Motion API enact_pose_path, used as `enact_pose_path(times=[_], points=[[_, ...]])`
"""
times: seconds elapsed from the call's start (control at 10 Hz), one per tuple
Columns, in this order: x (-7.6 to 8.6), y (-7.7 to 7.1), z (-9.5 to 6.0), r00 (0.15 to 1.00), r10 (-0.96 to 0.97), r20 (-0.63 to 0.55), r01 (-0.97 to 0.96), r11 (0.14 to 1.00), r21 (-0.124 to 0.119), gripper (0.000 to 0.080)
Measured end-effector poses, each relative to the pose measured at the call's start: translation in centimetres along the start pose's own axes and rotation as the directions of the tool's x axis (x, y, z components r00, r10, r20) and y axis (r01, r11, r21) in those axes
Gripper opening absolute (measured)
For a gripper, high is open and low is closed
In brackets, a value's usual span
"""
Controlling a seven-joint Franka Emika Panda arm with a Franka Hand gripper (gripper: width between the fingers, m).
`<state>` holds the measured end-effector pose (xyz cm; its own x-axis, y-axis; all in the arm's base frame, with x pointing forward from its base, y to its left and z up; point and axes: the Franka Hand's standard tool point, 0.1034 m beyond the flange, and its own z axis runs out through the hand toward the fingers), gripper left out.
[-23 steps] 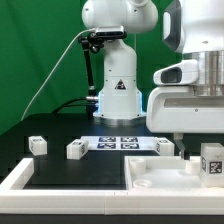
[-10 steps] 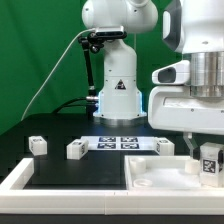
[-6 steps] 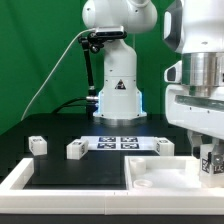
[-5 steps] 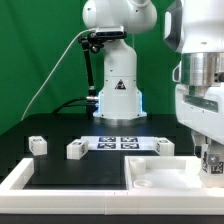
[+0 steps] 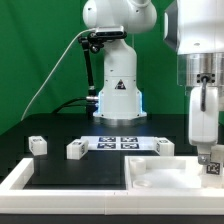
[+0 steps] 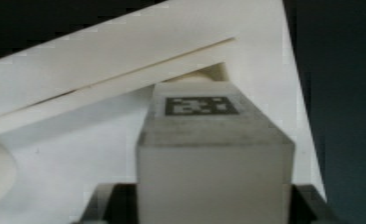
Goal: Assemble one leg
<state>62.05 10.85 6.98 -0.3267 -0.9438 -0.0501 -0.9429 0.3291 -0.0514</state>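
Observation:
My gripper [image 5: 209, 156] hangs at the exterior view's right and is shut on a leg [image 5: 213, 167], a small white post with a black-and-white tag. It holds the leg over the right part of the white tabletop [image 5: 160, 178]. In the wrist view the leg [image 6: 212, 150] fills the middle with its tag facing the camera. A dark finger [image 6: 119, 206] shows on each side of it, and the tabletop's raised rim [image 6: 109, 72] lies behind. Three other legs lie on the black table: one far left [image 5: 37, 144], one [image 5: 76, 149] beside it, one [image 5: 163, 146] near the tabletop.
The marker board [image 5: 120, 142] lies flat at the back middle of the table. The robot's white base [image 5: 117, 95] stands behind it, with a black cable to its left. A white border [image 5: 20, 178] edges the table's front left.
The wrist has turned about its vertical axis and the gripper has closed on the leg. The other legs have not moved.

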Motion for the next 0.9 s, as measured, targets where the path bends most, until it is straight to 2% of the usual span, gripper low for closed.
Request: enact_pose_path(times=[0.1, 0.3, 0.4, 0.5, 0.6, 0.9], points=[[-0.2, 0.1, 0.1, 1.0, -0.004, 0.008, 0.004, 1.0, -0.003, 0.0292], [-0.2, 0.0, 0.0, 0.985, -0.172, 0.009, 0.172, 0.985, 0.0, 0.0608], [-0.3, 0.0, -0.1, 0.98, -0.201, 0.01, 0.201, 0.98, 0.002, 0.0608], [-0.7, 0.0, -0.2, 0.952, -0.306, 0.01, 0.306, 0.952, -0.001, 0.0641], [-1.1, 0.1, -0.3, 0.899, -0.438, 0.009, 0.438, 0.899, 0.001, 0.0647], [-1.7, 0.3, -0.3, 0.75, -0.661, 0.013, 0.661, 0.75, 0.005, 0.0649]])
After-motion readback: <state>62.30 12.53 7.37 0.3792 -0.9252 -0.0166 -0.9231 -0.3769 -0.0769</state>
